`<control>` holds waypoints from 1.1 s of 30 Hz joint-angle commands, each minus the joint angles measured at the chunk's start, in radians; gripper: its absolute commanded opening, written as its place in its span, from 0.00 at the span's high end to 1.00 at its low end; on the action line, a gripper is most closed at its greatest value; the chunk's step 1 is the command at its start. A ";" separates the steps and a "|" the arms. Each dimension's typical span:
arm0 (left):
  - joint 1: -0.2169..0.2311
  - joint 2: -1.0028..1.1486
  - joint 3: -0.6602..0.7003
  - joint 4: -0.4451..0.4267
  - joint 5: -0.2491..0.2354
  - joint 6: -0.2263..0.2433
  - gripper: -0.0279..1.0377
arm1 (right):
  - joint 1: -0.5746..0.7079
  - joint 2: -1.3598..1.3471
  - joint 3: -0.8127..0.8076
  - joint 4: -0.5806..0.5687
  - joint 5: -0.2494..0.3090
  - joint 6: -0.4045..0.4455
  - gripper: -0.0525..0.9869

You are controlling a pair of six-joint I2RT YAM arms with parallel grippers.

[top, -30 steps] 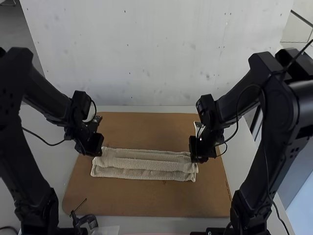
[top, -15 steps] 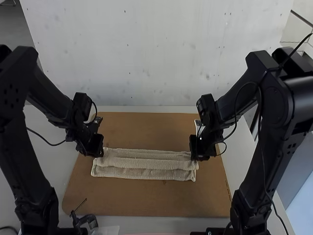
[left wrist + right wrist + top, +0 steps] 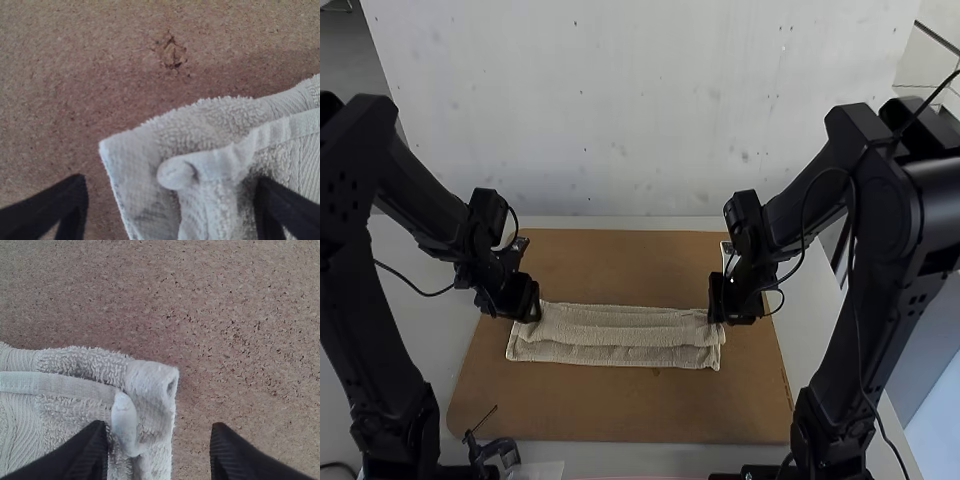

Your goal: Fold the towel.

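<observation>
Lengthwise folding looking done; end-to-end folding probably remaining.
Cream terry-cloth towel (image 3: 620,335) lying as a layered strip on flat brown board (image 3: 620,405); black, tapered-fingered left gripper (image 3: 167,192) and matching right gripper (image 3: 159,429) sitting at opposite ends, fingers standing apart.

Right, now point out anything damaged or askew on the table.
The brown board has a small chipped spot near the towel, its surface broken there. The towel's layers also lie unevenly, edges not meeting.
</observation>
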 commanded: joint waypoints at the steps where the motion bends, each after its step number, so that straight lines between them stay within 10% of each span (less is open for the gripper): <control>1: 0.005 -0.045 -0.003 0.007 -0.006 0.012 0.25 | -0.015 -0.042 0.039 -0.016 -0.006 0.010 0.55; 21: 0.009 -0.103 -0.005 0.010 -0.015 0.010 0.22 | -0.138 -0.042 0.059 -0.120 -0.222 0.019 0.55; 33: 0.025 -0.209 -0.022 0.001 -0.020 0.007 0.22 | -0.138 -0.034 0.062 -0.146 -0.232 0.016 0.55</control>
